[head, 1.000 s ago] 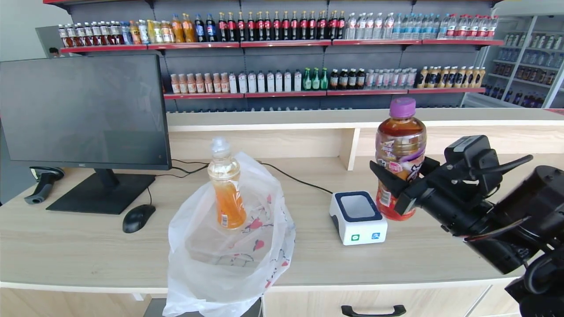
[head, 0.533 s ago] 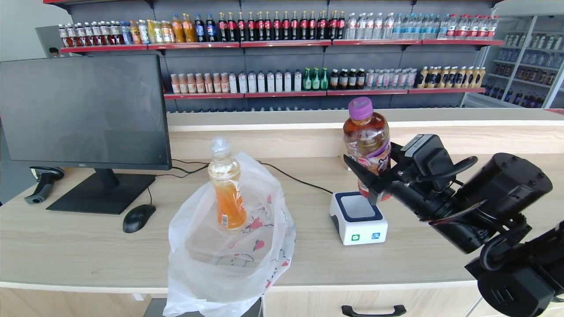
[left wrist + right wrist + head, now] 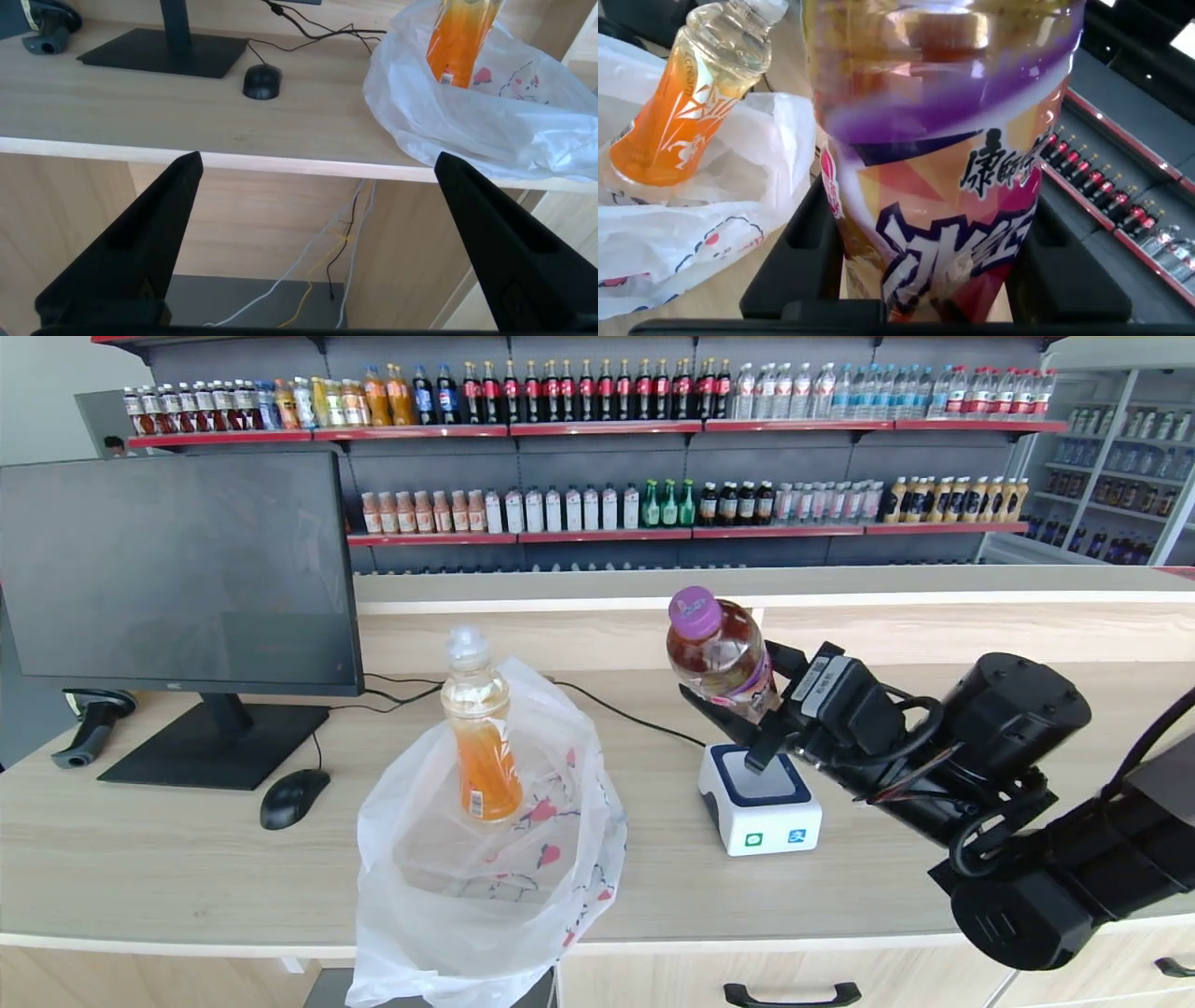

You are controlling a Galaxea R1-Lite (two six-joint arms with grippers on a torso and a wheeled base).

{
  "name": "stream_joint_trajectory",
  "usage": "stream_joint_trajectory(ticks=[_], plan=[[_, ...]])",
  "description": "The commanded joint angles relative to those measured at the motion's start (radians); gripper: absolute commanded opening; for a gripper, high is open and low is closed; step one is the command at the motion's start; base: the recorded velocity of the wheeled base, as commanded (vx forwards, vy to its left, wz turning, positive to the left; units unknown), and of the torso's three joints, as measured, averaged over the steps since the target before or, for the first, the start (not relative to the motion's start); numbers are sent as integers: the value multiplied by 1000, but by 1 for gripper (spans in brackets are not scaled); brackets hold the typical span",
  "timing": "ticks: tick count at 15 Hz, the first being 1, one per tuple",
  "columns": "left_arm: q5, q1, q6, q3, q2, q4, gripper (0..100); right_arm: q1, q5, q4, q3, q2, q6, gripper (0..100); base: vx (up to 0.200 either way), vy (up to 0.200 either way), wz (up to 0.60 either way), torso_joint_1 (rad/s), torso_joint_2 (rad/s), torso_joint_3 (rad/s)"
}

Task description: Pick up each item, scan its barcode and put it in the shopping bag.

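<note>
Left gripper point(image 3: 318, 163) is held just in front of the front edge of the counter point(image 3: 187, 868), fingers spread wide. Shopping bag point(image 3: 485, 896) is sitting bottom centre, draping over that edge, with the orange drink bottle point(image 3: 478, 737) standing upright in it. Just right of the bag, the white scanner point(image 3: 758, 798) is sitting on the counter. Right gripper point(image 3: 724, 723) is pinching the purple-capped tea bottle point(image 3: 719, 653) by its body, holding it tilted, cap toward upper left, right above the scanner. Mouse point(image 3: 293, 797) and monitor point(image 3: 177, 569) are sitting left; drink shelves point(image 3: 597, 429) are running across the top.
</note>
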Motion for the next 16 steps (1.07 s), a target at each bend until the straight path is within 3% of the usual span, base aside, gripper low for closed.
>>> stream_joint_trajectory(ticks=[1,6,11,16], plan=[[0,0,0,0,0,0,100,-9,67,-1,9,19,-44,0,0,0,0,0,0,0],[0,0,-1,0,0,0,100,-118,331,-1,21,62,-174,0,0,0,0,0,0,0],[0,0,-1,0,0,0,100,-158,425,-1,-22,129,-191,0,0,0,0,0,0,0],[0,0,-1,0,0,0,100,-158,434,-1,-25,143,-188,0,0,0,0,0,0,0]])
